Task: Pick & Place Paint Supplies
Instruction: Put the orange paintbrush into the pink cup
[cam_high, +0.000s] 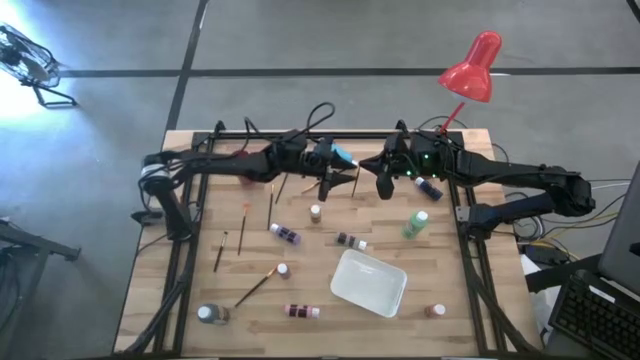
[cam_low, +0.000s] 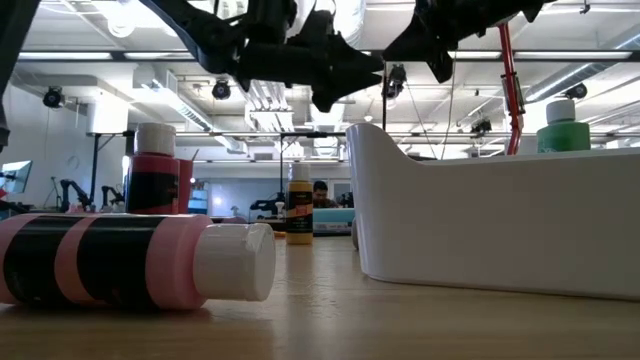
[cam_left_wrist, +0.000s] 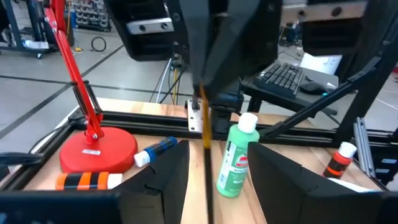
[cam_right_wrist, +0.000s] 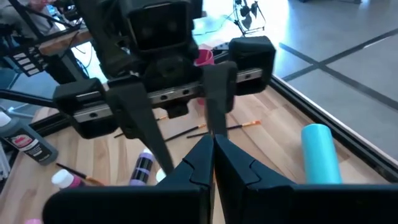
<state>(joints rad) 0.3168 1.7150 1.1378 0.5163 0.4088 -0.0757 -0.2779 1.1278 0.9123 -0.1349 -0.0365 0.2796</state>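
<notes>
The right claw (cam_right_wrist: 213, 146) sits pressed shut at bottom centre. Facing it, filling the upper middle, the left claw (cam_right_wrist: 180, 134) has its dark fingers spread. A teal bottle (cam_right_wrist: 320, 152) lies right, a purple bottle (cam_right_wrist: 143, 167) lower left, an orange-tipped paintbrush (cam_right_wrist: 239, 126) between them on the wooden table (cam_right_wrist: 273, 149).

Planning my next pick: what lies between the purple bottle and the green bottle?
High view: one dark bottle, lying on its side, between the purple bottle and the green bottle.

Grey concrete floor (cam_high: 300, 40) crossed by dark lines, wooden surface (cam_high: 250, 320) in the middle, bright strip ceiling lights (cam_low: 80, 55) overhead, keyboard (cam_left_wrist: 286, 76) off beside it.
</notes>
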